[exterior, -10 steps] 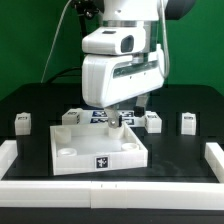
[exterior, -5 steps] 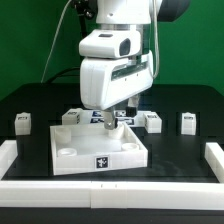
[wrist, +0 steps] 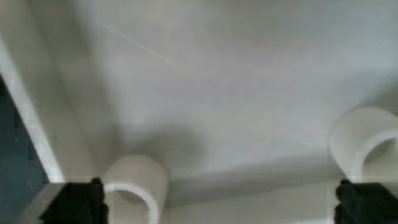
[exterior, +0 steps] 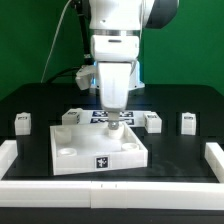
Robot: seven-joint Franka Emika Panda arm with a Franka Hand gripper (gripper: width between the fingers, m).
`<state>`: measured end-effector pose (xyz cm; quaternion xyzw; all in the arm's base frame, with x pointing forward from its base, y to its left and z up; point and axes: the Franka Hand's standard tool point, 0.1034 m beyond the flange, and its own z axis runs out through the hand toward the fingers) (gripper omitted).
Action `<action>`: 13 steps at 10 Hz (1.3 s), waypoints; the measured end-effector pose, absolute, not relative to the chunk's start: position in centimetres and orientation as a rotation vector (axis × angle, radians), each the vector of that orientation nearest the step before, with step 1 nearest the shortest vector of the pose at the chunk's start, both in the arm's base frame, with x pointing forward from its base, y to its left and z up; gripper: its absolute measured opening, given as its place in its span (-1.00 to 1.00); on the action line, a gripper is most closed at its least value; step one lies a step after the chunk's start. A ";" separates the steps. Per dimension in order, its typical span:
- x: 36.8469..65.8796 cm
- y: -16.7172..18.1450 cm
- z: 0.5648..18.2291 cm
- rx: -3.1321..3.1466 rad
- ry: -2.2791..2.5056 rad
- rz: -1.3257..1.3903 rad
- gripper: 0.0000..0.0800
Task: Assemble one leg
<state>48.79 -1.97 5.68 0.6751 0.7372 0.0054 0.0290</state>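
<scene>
Ext. view first: gripper [exterior: 113,126] hangs low over the tray part [exterior: 75,162], pointing straight down just inside its far edge, toward the corner on the view's right; can't read the finger gap from this side; it carries no leg that I can see, since all four sit loose on the black table [exterior: 30,95]; the leg [exterior: 152,121] nearest the gripper stands just beyond the tray part's far corner on the exterior view's right, upright, tag toward the cam, apart from the tray part; second leg [exterior: 71,117] sits by the far corner on the exterior view's left; third leg [exterior: 187,122] and fourth leg [exterior: 22,122] stand well out from the tray part on either side; marker board [exterior: 97,116] lies behind the tray part's far edge, partly hidden by the gripper. Wrist view now: the tray part's pale surface [wrist: 214,90] fills nearly everything; the dark fingertips [wrist: 80,203] stand far apart w/ only that surface between them, so gripper [wrist: 222,203] reads as spread wide and empty; two pale rounded shapes sit by the fingertips, sockets or pads, can't tell; no leg here. Handling, my guess: leg is light, stiff, smooth plastic, not fragile but prob. slippery; pinch it across two flat opposite sides, mid-height, square-on, or it may twist or tip.
</scene>
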 end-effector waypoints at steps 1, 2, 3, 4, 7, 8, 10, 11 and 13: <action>48.8 -2.0 5.7 2.093 2.265 0.017 0.63; 48.8 -2.0 5.6 2.093 2.265 0.016 0.63; 48.8 -2.0 5.6 2.094 2.265 0.016 0.63; 48.8 -2.1 5.6 2.094 2.264 0.016 0.63; 46.0 -4.1 4.9 1.945 2.436 -0.033 0.63; 45.3 -4.5 4.6 1.929 2.460 -0.048 0.63; 44.0 -5.1 3.7 1.950 2.471 -0.068 0.63; 43.5 -5.4 2.7 1.973 2.476 -0.083 0.63; 42.7 -5.5 1.2 1.997 2.492 -0.105 0.63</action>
